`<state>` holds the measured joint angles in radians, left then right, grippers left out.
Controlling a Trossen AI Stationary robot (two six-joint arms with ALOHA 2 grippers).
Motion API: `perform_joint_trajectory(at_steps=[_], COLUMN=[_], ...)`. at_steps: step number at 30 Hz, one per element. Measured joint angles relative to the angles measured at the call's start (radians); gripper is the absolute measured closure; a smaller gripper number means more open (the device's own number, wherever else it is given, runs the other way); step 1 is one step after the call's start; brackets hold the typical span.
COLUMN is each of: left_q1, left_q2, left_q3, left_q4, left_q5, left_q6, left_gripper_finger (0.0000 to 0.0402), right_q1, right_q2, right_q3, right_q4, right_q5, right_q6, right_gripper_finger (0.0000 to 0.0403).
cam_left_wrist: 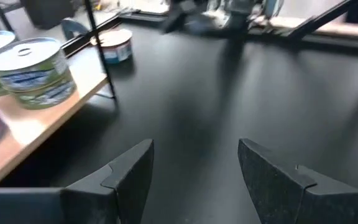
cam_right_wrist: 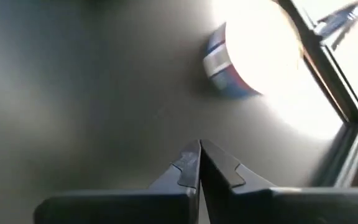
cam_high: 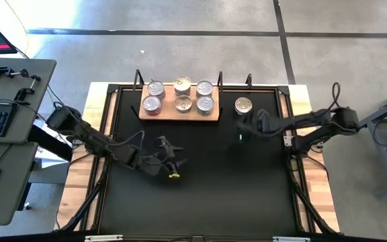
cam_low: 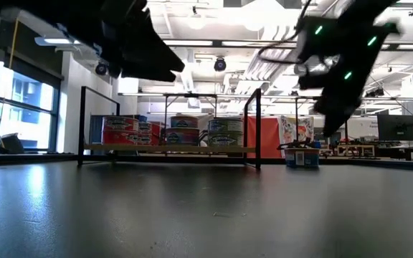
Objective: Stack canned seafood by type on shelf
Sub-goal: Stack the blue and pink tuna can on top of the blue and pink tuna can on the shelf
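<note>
canned seafood still off the shelf comes down to one tin: a flat round silver-topped can with a blue-banded side (cam_high: 244, 105), standing alone on the large black table surface (cam_high: 200, 181), just beside the right end of the flat rectangular light-brown wooden board (cam_high: 180, 114), toward three o'clock from it in the overhead view. on that board six like tins sit in two rows of three, among them a gold-topped can in the back row (cam_high: 182, 85) and a silver-topped can at the front right corner (cam_high: 205, 103); from table height their sides read red and blue at the left, green at the right.

the dark left arm waits well apart near the table's middle, its left gripper (cam_high: 170, 163) spread wide with nothing between the fingers (cam_left_wrist: 129, 177).

the right gripper (cam_high: 242, 125) hovers above the table, pinched fully together and empty, its two tips meeting in a point. the loose tin lies at about twelve o'clock from it in the overhead view, near but not touching. this arm is by far the nearer, so the pickup looks like its job; judging from here, the jaws would have to part before straddling the round tin, which offers no long axis to line up on.
</note>
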<state>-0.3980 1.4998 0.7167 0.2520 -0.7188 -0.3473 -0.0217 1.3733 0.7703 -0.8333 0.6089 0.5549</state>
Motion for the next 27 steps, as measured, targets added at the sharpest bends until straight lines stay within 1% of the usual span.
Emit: perform_joint_trajectory(at_steps=[2, 3, 5, 8, 9, 12, 14, 16, 18, 21, 23, 26, 27], left_q1=[-0.016, -0.021, -0.028, -0.030, -0.030, -0.030, -0.030, -0.030, -0.031, -0.035, -0.036, -0.036, -0.036], left_q2=[0.021, 0.030, 0.046, 0.061, 0.061, 0.060, 0.060, 0.059, 0.059, 0.059, 0.059, 0.059, 0.059], left_q3=[-0.030, -0.037, -0.039, -0.039, -0.039, -0.039, -0.039, -0.039, -0.039, -0.039, -0.039, -0.039, -0.039], left_q4=[0.093, 0.114, 0.115, 0.119, 0.118, 0.121, 0.127, 0.138, 0.136, 0.141, 0.142, 0.150, 0.153], left_q5=[-0.003, -0.003, -0.004, -0.004, -0.004, -0.004, -0.006, -0.007, -0.007, -0.007, -0.007, -0.007, -0.007], left_q6=[0.002, 0.001, 0.001, 0.000, 0.000, -0.010, -0.007, -0.008, -0.009, -0.008, -0.008, -0.008, -0.008], left_gripper_finger=[0.0174, 0.0174, 0.0174, 0.0174, 0.0174, 0.0174, 0.0174, 0.0174, 0.0174, 0.0174, 0.0174, 0.0174, 0.0174], right_q1=[-0.120, -0.173, -0.265, -0.368, -0.394, -0.454, -0.481, -0.497, -0.496, -0.460, -0.411, -0.303, -0.260], right_q2=[-0.014, -0.014, -0.011, -0.010, -0.009, -0.006, -0.004, -0.005, -0.007, -0.010, -0.012, -0.002, 0.006], right_q3=[-0.055, -0.080, -0.119, -0.157, -0.163, -0.163, -0.164, -0.164, -0.161, -0.156, -0.156, -0.167, -0.175], right_q4=[0.147, 0.225, 0.389, 0.578, 0.622, 0.638, 0.625, 0.588, 0.541, 0.455, 0.398, 0.328, 0.300], right_q5=[0.003, -0.001, -0.025, -0.046, -0.052, -0.082, -0.143, -0.219, -0.268, -0.305, -0.315, -0.394, -0.399], right_q6=[-0.070, -0.119, -0.221, -0.311, -0.329, -0.339, -0.339, -0.328, -0.316, -0.263, -0.198, -0.085, -0.051], right_gripper_finger=[0.0402, 0.0402, 0.0402, 0.0403, 0.0403, 0.0403, 0.0403, 0.0403, 0.0403, 0.0403, 0.0403, 0.0403, 0.0403])
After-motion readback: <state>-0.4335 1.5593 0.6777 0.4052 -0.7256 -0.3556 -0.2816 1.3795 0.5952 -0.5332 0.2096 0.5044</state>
